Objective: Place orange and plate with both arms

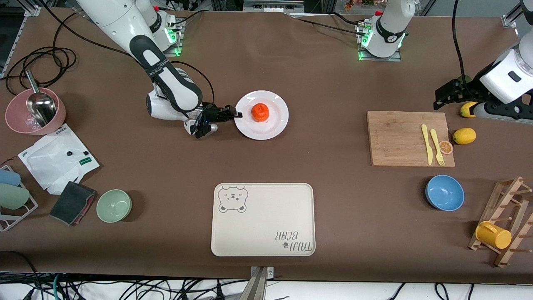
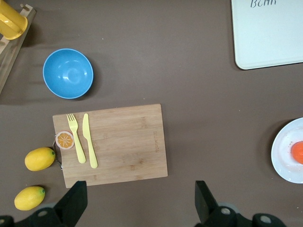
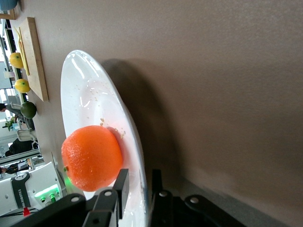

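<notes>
The orange sits in the middle of the white plate, which lies on the brown table farther from the front camera than the beige bear tray. My right gripper is low at the plate's rim on the right arm's side. In the right wrist view its fingers straddle the rim of the plate, one above and one below, with small gaps showing, close to the orange. My left gripper is open and empty, up over the table by the cutting board, where it waits.
The cutting board carries a yellow knife, a fork and an orange slice. Two lemons lie beside it. A blue bowl and a wooden rack with a yellow cup are at the left arm's end. A green bowl and a pink bowl are at the right arm's end.
</notes>
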{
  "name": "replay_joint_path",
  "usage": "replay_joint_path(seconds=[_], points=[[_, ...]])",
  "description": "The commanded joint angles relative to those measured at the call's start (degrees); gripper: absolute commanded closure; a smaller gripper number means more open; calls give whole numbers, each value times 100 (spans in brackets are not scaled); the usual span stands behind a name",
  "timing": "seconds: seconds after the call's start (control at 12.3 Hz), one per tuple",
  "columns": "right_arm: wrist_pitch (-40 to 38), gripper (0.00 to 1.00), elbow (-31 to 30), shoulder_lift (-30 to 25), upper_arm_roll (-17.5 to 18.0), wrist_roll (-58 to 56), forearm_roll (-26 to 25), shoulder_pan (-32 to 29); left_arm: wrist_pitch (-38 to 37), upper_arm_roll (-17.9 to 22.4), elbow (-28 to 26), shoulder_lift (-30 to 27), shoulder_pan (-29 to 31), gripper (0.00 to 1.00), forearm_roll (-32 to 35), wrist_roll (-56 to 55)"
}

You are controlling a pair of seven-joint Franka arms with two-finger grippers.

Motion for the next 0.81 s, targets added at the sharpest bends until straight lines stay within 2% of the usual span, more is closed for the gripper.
replay_joint_path(seconds=[0.0,0.08,0.24,0.41,0.73], points=[[100,87,-32,20,70,-191,162,-23,-261,78,110,-28,-80,0,173,-18],[100,91,-32,29,70,-191,162,-23,-261,69,145,-28,-80,0,182,-18],[100,93,-32,29,70,-191,162,-23,-287,25,215,-10,-88,0,295,-61],[100,100,-15,37,70,-191,162,-32,-323,51,224,42,-132,0,472,-27],[100,100,29,29,53,-182,162,-49,-578,60,215,60,-124,0,463,-18]])
